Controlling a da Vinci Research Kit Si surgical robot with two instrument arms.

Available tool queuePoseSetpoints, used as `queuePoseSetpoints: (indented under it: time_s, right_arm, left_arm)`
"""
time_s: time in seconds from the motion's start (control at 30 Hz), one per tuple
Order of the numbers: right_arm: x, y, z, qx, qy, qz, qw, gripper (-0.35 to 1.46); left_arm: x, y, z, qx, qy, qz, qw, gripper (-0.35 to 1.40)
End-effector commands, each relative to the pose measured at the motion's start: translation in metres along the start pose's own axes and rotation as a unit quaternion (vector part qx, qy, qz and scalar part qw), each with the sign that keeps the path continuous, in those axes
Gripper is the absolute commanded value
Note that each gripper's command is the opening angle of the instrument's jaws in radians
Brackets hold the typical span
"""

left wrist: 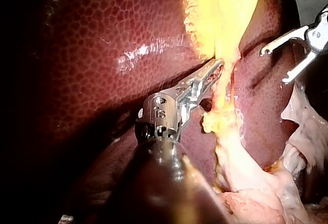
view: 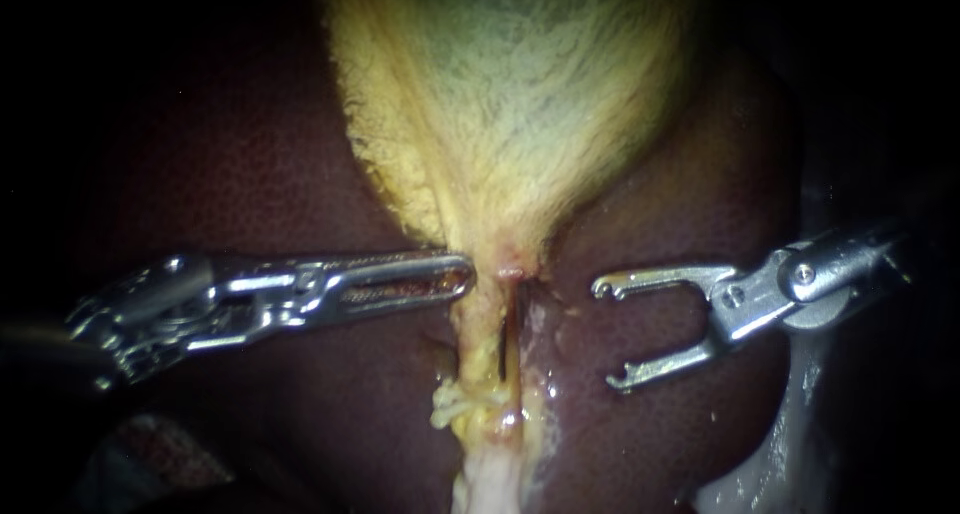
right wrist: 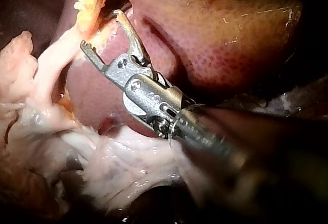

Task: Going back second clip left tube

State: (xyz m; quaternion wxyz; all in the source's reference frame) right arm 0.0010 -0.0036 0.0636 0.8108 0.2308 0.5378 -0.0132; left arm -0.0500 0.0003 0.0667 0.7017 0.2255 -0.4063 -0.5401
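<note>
Liver (view: 250,174), dark red-brown and finely mottled, fills the field from left to right. At the left, the silver left instrument (view: 465,274) with long slotted jaws crosses it from the left edge. The jaws lie flat together with no gap showing, and their tip touches the left margin of the yellow tissue just where the gallbladder narrows. In the left wrist view the same closed tip rests against that yellow strand, ahead of the shaft.

At the centre, the yellow-green, fuzzy-surfaced gallbladder (view: 520,84) lies far in the scene and tapers toward the near side. A small pink-red spot (view: 510,270) sits at the taper, and below it two strands are parted by a dark slit (view: 502,339). The left tube (view: 478,334), a yellow strand, runs nearward on the left of the slit, just right of the left instrument's tip. A crumbly yellow-white lump of fat (view: 455,402) clings to its near-left side. The paler right strand (view: 532,344) borders the slit on the right.

Further right, the silver right instrument (view: 608,334) with short hook-tipped jaws enters from the right edge. Its jaws stand wide apart over bare liver, clear of both strands and gripping nothing; the right wrist view shows the same wide gap. At the near right, pale glistening tissue (view: 770,464) lies beside the liver.
</note>
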Motion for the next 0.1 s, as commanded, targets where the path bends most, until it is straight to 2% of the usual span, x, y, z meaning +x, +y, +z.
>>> queuePoseSetpoints:
  time_s: [0.03,0.1]
  right_arm:
    - [0.0000,0.0000,-0.0001,0.000,0.000,0.000,1.0000,0.60]
    - [0.0000,0.0000,-0.0001,0.000,0.000,0.000,1.0000,0.60]
  left_arm:
    - [0.0000,0.0000,0.0000,0.001,0.000,0.000,1.0000,-0.35]
    - [0.0000,0.0001,0.0000,0.001,0.000,0.000,1.0000,-0.35]
